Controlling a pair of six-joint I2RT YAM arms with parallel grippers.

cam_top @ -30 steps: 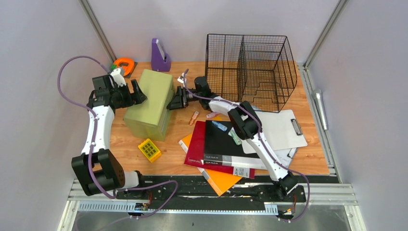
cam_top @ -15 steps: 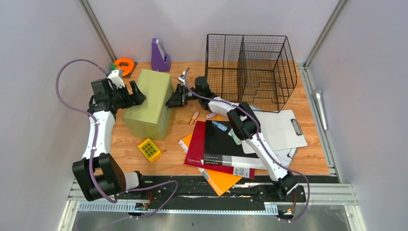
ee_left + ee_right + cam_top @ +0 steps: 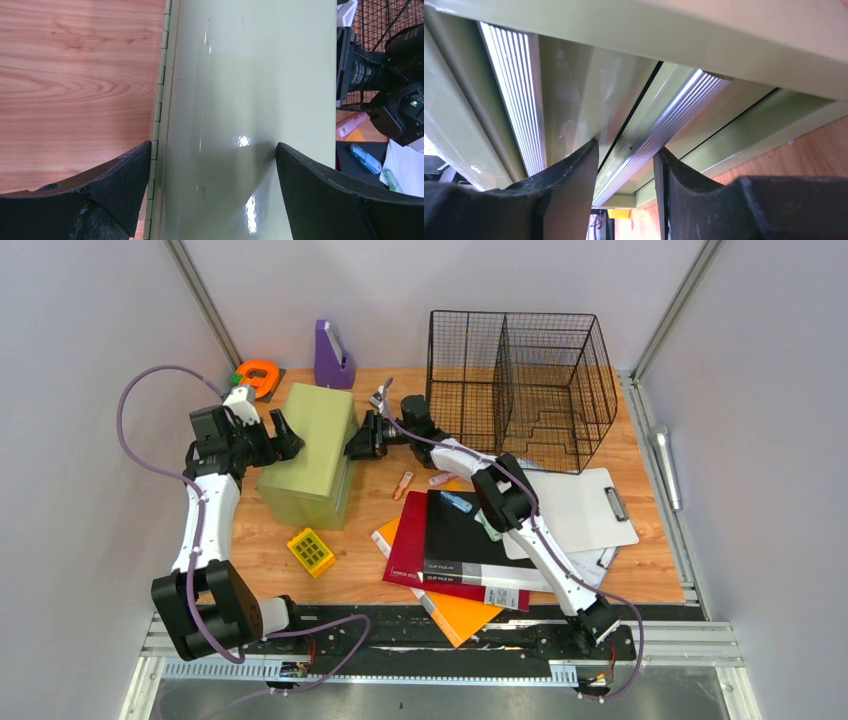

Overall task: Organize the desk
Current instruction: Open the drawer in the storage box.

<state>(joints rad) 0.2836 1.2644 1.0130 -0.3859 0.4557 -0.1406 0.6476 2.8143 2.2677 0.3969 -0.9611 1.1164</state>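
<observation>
You seem to be opening the green box [image 3: 315, 440]: your right hand [image 3: 626, 147] is about to pinch its ribbed strip [image 3: 674, 115], and your left hand [image 3: 212, 150] is straddling it wide open, empty. Next, pull back gently.

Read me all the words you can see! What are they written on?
"CLIP FILE A4": on the white edge strip of the black folder, printed twice, one strip under the other.
Small white label on the red folder: too small to read.
White print on the black casing of the right arm: too blurred to read.
Green box: no writing visible.
</observation>
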